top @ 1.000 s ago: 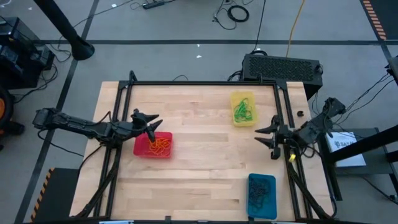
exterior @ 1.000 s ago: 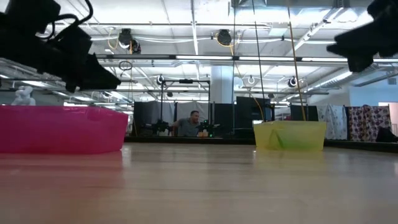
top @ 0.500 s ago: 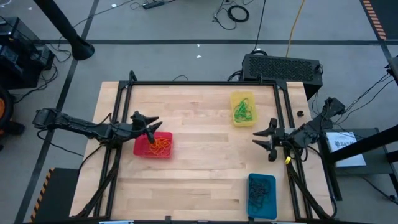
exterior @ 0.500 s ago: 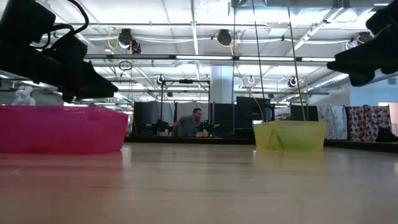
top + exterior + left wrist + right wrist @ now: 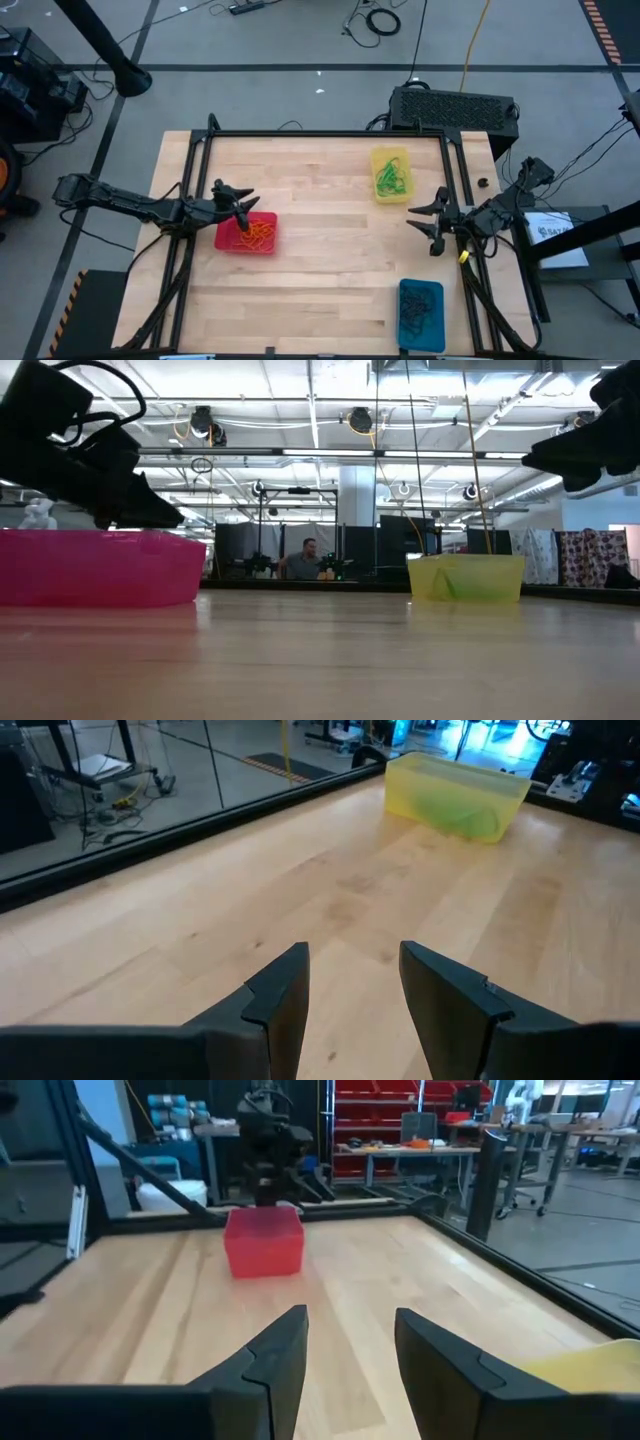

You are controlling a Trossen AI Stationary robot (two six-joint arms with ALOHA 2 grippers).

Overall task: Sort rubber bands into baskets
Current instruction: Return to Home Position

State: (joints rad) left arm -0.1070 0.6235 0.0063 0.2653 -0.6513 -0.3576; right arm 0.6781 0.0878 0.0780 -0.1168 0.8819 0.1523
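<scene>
Left gripper point(image 5: 352, 954): fingers apart and empty, above the far left corner of the red basket point(image 5: 221, 243).
Right gripper point(image 5: 350, 1316): fingers apart and empty, above the right side of the table point(image 5: 320, 270), between the yellow basket point(image 5: 390, 154) and the blue basket point(image 5: 420, 289).
Red basket: holds orange bands point(image 5: 258, 232).
Yellow basket: holds green bands point(image 5: 392, 178).
Blue basket: holds dark bands point(image 5: 420, 318).

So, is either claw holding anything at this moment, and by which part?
Nothing is held. The left claw, by the red basket, and the right claw are both open, with nothing between their fingers.
</scene>
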